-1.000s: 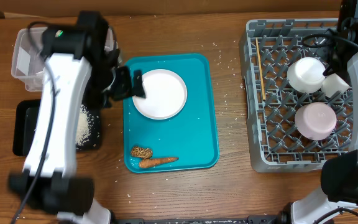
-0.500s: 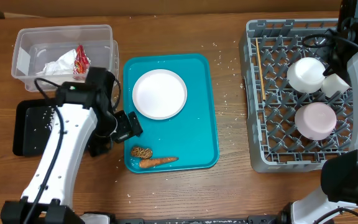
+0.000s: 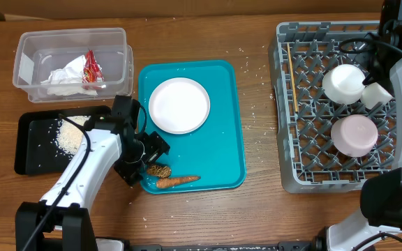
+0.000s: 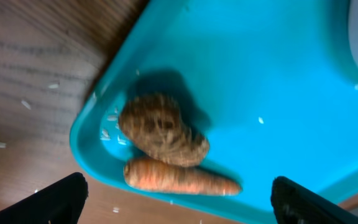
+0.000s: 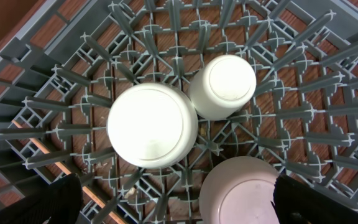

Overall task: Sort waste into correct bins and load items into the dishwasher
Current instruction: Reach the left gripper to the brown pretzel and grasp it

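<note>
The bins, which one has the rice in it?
The flat black tray, rice piled on it; the clear tub holds napkins and a red wrapper.

1. No text, label, brand, number or sign can be read in any of the three views.
2. The red-and-white wrapper [image 3: 91, 67] in the clear plastic tub [image 3: 72, 31] is the only thing with a printed-looking surface. In the overhead view it is too small and crumpled to make out any lettering.
</note>
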